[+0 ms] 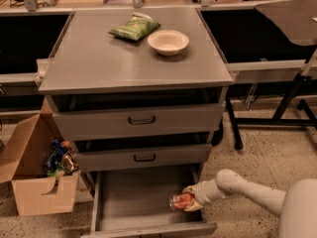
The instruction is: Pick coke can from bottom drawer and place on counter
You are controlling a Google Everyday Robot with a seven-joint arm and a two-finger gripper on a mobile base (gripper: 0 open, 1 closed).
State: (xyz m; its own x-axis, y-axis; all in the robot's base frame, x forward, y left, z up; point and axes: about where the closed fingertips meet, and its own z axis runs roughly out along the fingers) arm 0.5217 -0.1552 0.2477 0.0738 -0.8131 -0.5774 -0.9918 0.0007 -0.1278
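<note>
The coke can (180,201) is a small red-orange can lying sideways in my gripper (188,201), held just above the right side of the bottom drawer (133,202). The drawer is pulled open, a shallow grey tray under two black-handled drawers. My white arm (242,188) reaches in from the lower right. The gripper's fingers are closed around the can. The counter (99,58) is the flat grey top of the cabinet, well above the gripper.
A green snack bag (134,28) and a white bowl (168,41) sit at the back of the counter. An open cardboard box (39,177) with clutter stands on the floor to the left. Black table legs (277,113) stand to the right.
</note>
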